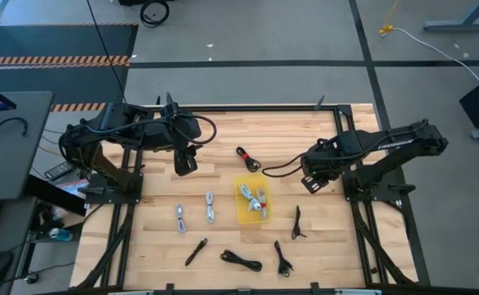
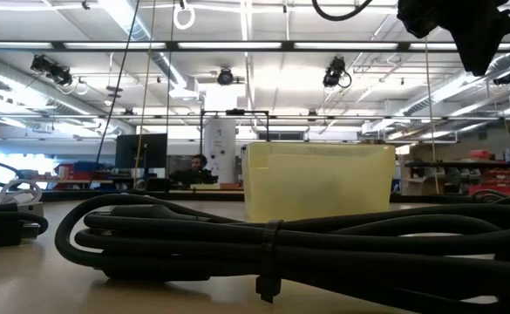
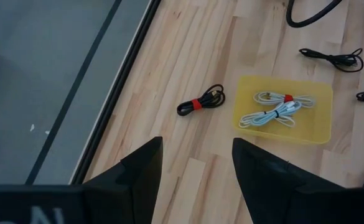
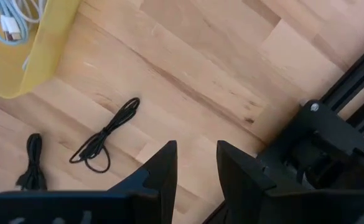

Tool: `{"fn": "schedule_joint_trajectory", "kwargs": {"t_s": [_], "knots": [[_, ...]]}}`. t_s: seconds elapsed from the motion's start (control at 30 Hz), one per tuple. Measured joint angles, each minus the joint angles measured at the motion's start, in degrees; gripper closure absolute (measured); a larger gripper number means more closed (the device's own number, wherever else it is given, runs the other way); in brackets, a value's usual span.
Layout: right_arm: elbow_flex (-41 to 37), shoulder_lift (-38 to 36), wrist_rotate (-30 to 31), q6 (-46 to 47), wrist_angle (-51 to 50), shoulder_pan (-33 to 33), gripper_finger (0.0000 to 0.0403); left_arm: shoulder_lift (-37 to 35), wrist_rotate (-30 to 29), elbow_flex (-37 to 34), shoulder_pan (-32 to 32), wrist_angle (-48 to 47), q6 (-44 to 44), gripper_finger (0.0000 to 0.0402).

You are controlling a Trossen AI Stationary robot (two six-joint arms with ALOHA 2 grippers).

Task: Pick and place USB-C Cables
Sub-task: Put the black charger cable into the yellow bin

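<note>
Two white cables [image 1: 252, 200] sit in the yellow bin [image 1: 242, 215] mid-frame; seven wait outside. Left gripper [image 1: 185, 161] wide, right gripper [image 1: 311, 182] narrow, both empty.

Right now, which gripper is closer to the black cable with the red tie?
Left, though not by much. The left gripper hangs just to the left of the black cable with the red tie, empty and open. The right gripper sits on the cable's other side, slightly farther off, holding nothing.

Pale planked wood table [image 1: 321, 246], smooth matt; translucent yellow plastic bin [image 1: 247, 215]; matt black rubbery cable [image 2: 263, 240] near.
</note>
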Motion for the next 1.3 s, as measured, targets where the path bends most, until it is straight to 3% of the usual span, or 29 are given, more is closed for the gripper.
{"fn": "schedule_joint_trajectory", "kwargs": {"t_s": [0.3, 0.53, 0.77, 1.3], "knots": [[0.0, 0.5, 0.2, 3.2, 0.9, 0.6, 0.0283, 0.0, 0.0, 0.0, 0.0, 0.0, 0.0, 0.0200], [0.0, 4.0, -3.3, 7.3, 1.3, 3.4, 0.0257, 0.0, 0.0, 0.0, 0.0, 0.0, 0.0, 0.0200], [0.0, 9.8, -5.7, 13.3, 10.1, 8.3, 0.0231, 0.0, 0.0, 0.0, 0.0, 0.0, 0.0, 0.0200], [0.0, 23.9, -11.3, 37.3, 20.3, 16.8, 0.0221, 0.0, 0.0, 0.0, 0.0, 0.0, 1.7, 0.0200]]}}
